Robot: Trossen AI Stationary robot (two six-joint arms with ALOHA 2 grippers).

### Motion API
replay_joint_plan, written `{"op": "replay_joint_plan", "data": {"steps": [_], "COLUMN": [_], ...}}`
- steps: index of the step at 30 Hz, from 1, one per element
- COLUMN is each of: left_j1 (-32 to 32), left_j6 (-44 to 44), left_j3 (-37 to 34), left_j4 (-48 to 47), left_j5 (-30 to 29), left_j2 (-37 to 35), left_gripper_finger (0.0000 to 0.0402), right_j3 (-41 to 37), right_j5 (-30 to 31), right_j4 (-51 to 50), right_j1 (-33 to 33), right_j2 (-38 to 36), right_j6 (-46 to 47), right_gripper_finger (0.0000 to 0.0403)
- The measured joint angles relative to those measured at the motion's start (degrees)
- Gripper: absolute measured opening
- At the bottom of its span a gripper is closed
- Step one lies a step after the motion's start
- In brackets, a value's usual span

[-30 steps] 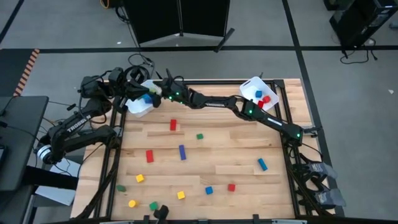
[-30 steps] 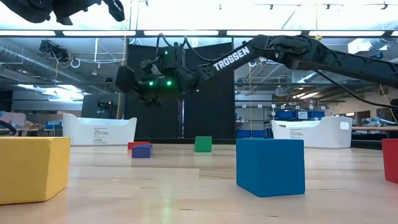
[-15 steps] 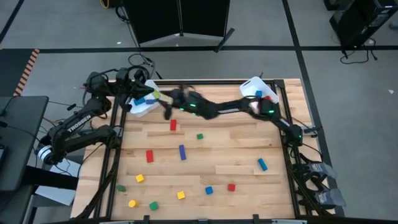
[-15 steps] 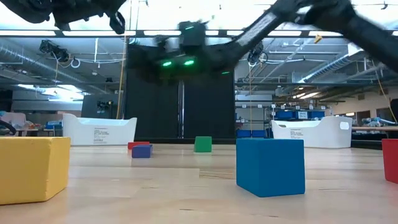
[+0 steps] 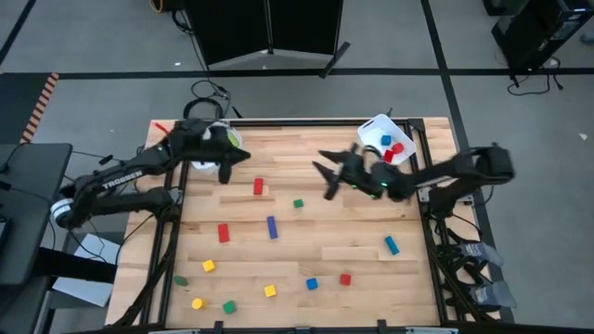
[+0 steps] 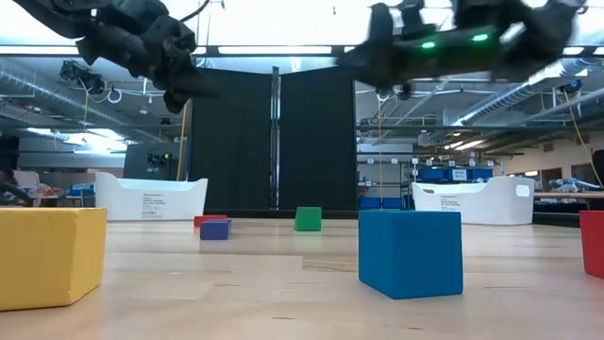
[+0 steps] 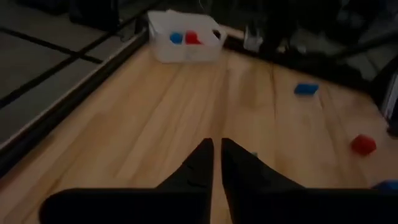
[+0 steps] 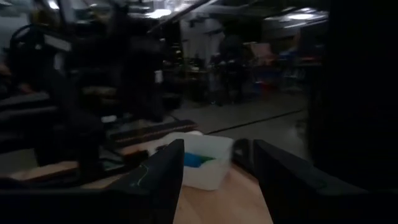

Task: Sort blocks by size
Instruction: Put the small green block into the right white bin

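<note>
Over the wooden table both arms hang in the air with nothing in them. The left gripper sits right by the white bin at the far left corner, fingers nearly touching with only a slit between them, so it looks like it's between picks. The right gripper hovers mid-table near the other white bin, fingers clearly apart and empty, probably lining up for another block. That right bin has a blue and a couple of red blocks in it already. Most blocks are loose: a red bar and green cube close to the arms, a blue bar and red bar in the middle, yellow, green, blue and red cubes along the near edge. Nothing really blocks the way, they're well spread out.
</note>
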Motion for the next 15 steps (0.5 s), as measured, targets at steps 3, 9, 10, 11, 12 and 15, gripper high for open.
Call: {"op": "replay_joint_plan", "data": {"steps": [3, 9, 10, 11, 12, 15], "left_j1": [-7.08, -22.64, -25.18, -27.6, -29.98, -36.61], "left_j6": [-0.05, -2.87, -4.02, -5.53, -7.45, -12.07], "left_j3": [0.0, 3.49, 4.82, 6.3, 7.67, 10.75], "left_j4": [-1.15, -17.02, -20.82, -24.46, -27.0, -29.1], "left_j5": [-5.47, -15.61, -17.62, -19.6, -21.36, -25.4], "left_j2": [0.64, 0.81, 0.81, 0.81, 0.81, 0.83], "left_gripper_finger": [0.0073, 0.0132, 0.0139, 0.0143, 0.0146, 0.0149], "right_j3": [-4.86, -9.52, -9.8, -9.93, -9.93, -9.93], "right_j5": [4.95, 7.97, 7.99, 8.01, 8.01, 7.99], "right_j4": [0.23, -0.12, -0.54, -1.16, -1.7, -2.81], "right_j1": [2.76, 6.06, 6.36, 6.64, 6.91, 7.47], "right_j2": [-7.06, -16.07, -16.95, -17.56, -17.94, -18.16], "right_j6": [-1.5, -4.27, -4.65, -5.24, -5.71, -6.55], "right_gripper_finger": [0.0201, 0.0201, 0.0201, 0.0201, 0.0201, 0.0201]}}
